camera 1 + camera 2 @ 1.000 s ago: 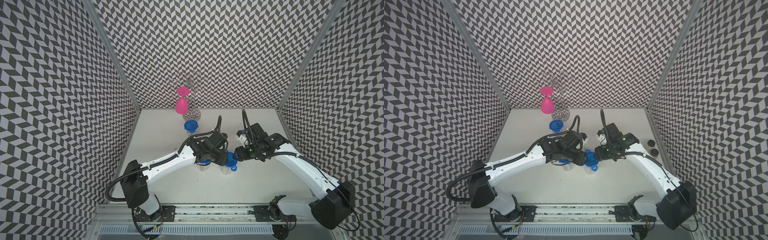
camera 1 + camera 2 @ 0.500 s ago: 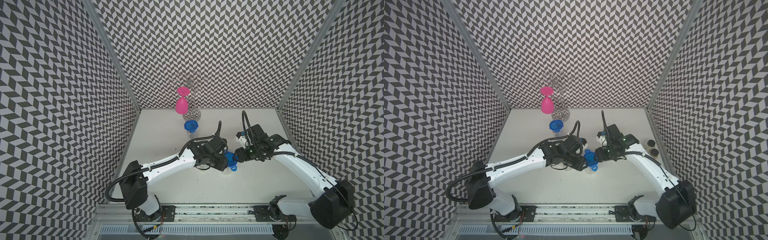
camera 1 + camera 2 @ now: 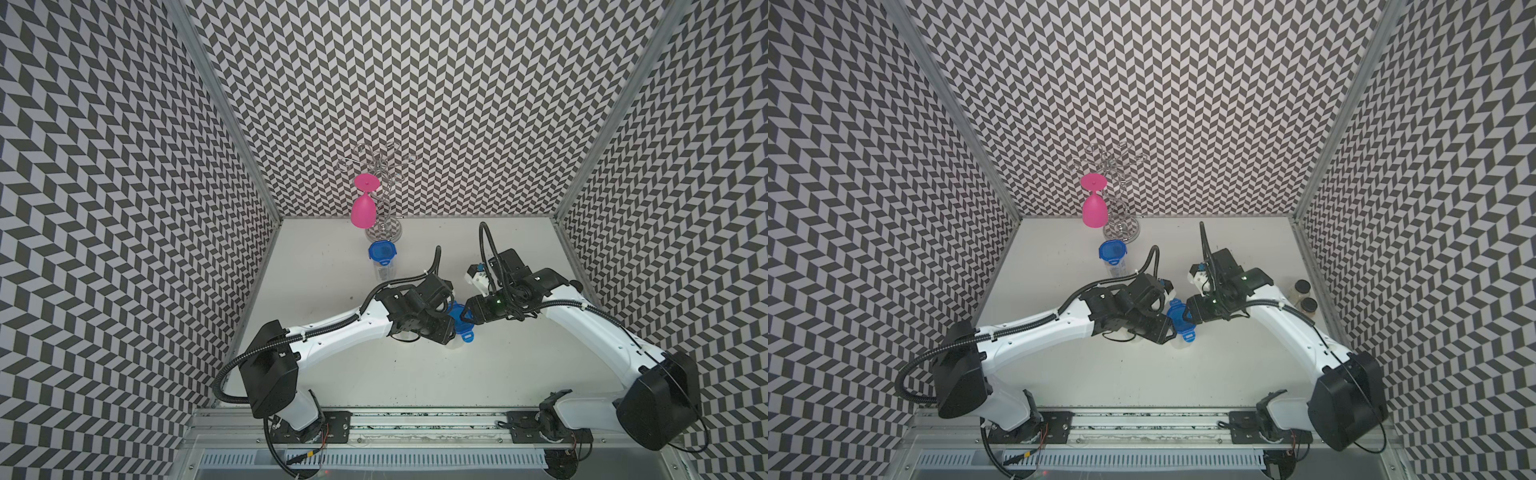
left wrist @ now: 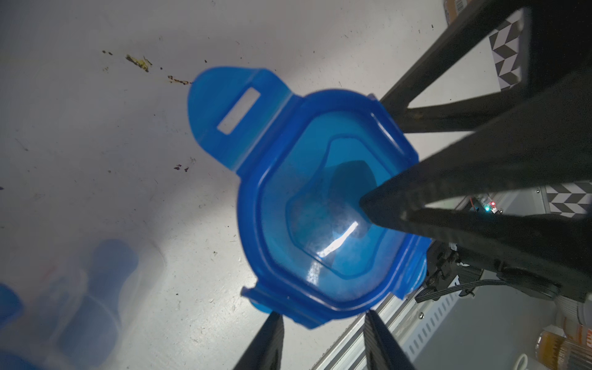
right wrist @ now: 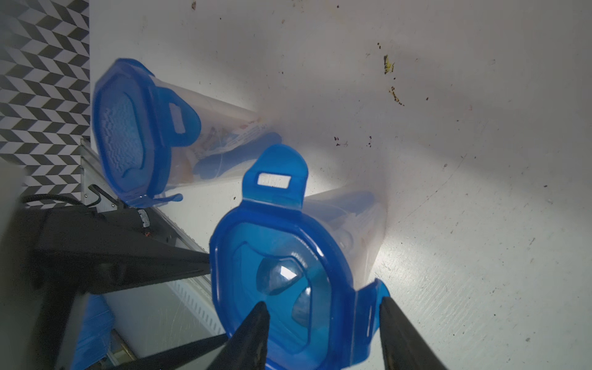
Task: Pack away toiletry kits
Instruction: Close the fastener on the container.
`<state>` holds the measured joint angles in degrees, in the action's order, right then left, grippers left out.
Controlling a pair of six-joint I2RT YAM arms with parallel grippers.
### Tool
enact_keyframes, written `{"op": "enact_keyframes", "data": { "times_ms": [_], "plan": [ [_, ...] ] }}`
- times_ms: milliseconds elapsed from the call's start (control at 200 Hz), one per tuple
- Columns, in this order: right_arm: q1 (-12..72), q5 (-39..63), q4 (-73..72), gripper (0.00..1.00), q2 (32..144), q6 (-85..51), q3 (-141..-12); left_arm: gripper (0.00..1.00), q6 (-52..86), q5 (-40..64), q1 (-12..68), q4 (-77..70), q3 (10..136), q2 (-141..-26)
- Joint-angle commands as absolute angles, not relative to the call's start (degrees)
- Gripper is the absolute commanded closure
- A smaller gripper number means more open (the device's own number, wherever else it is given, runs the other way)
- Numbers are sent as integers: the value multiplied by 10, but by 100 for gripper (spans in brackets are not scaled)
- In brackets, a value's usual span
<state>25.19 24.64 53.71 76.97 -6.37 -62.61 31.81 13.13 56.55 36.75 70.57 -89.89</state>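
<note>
White table, both arms now meeting at the mid jar.
L arm has edged a little toward the front in the last sec, so left gripper now straddles the blue lid rim, jaws part-spread; can't tell if they bite. Right gripper has edged a little left: half-spread, pinching the side tab. Jar stands upright betw the two, kit inside. Front tab sticks out unlatched, so I reckon lid-clipping is underway.

Left arm and right arm reach inward, left tool and right tool facing nearly tip to tip, both jaws parted.
</note>
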Motion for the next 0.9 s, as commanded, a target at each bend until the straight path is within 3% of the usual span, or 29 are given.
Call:
{"op": "enact_keyframes", "data": {
  "times_ms": [0, 220, 896],
  "plan": [
    [248, 253, 526, 48, 776, -51, -614, 56, 327, 150, 555, 334, 700, -895],
    [249, 275, 523, 54, 770, -57, -603, 56, 331, 172, 539, 305, 693, -894],
    [248, 360, 490, 54, 753, -88, -556, 56, 323, 197, 535, 265, 705, -927]
  ]
}}
